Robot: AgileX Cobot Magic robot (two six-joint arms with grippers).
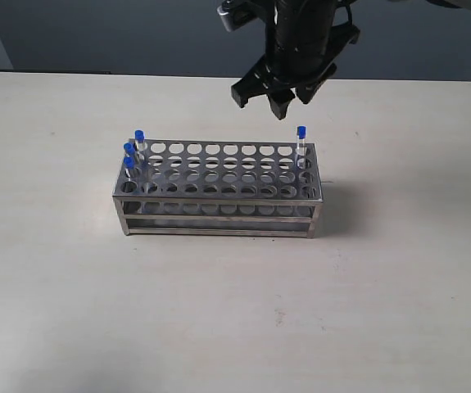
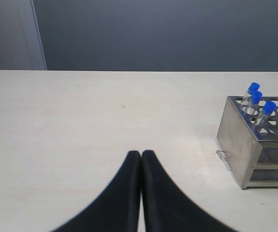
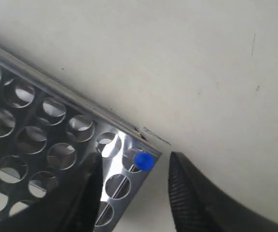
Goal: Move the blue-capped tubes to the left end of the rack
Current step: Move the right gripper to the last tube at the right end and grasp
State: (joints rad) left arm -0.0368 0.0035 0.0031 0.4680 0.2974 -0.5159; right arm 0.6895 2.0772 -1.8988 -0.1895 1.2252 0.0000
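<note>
Currently three of the blue-capped tubes (image 1: 133,155) stand together at the left end of the rack (image 1: 219,214). One lone tube (image 1: 301,146) sits in the far corner hole at the right end, so that looks like the only one you have to move.

Your right gripper (image 1: 274,100) hangs above its cap (image 3: 143,160) with the jaws partly open and nothing between them. From the wrist camera the cap lies between the two fingers (image 3: 192,193), though how far above it they stand is hard to judge. Your left gripper (image 2: 141,157) is empty, with its fingers pressed together, over the table (image 1: 399,286) well apart from the rack.

Watch the descent. The tube stands at the very corner, so an off-centre finger could catch the rack's edge or tip the tube. A slanted lift could also drag the rack along.
</note>
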